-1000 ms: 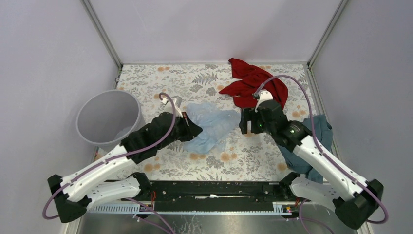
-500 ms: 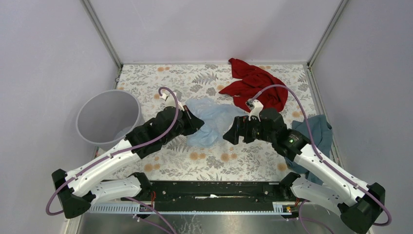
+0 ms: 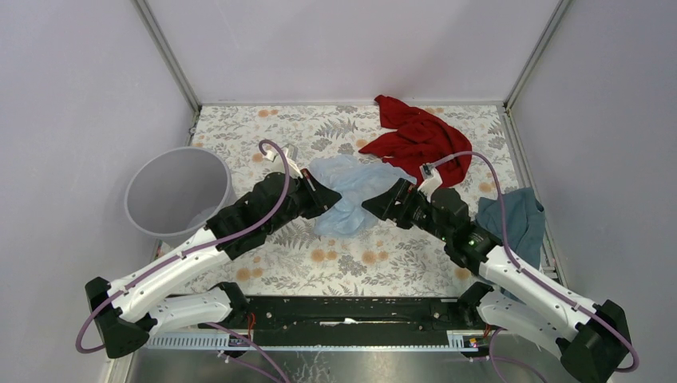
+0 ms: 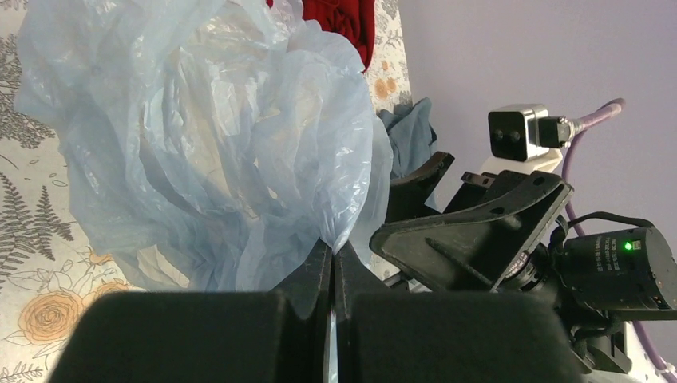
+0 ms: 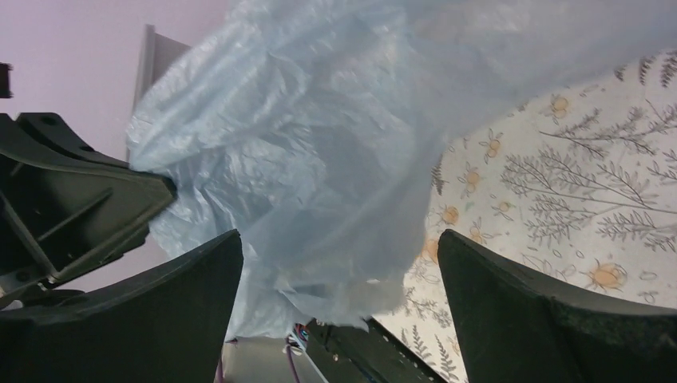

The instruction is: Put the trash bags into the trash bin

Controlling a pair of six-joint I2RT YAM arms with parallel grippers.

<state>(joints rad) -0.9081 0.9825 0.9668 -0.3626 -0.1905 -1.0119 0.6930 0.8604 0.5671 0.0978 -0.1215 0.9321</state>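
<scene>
The trash bag [image 3: 351,190] is a thin, see-through pale-blue sheet, crinkled and bunched into soft folds. It hangs from the left claw above the middle of the flowered table [image 3: 263,128], between the two claws. The left claw [image 4: 333,263] is pressed together, pinching a fold of the bag at its tips. The right claw [image 5: 339,303] is spread wide, with the bag billowing between its fingers but not clamped. The grey bin [image 3: 160,179] stands upright at the table's left edge, well apart from the bag, and only its own grey wall and floor show inside. A red cloth [image 3: 415,140] lies behind the bag, and a teal cloth [image 3: 511,219] lies to the right.
</scene>
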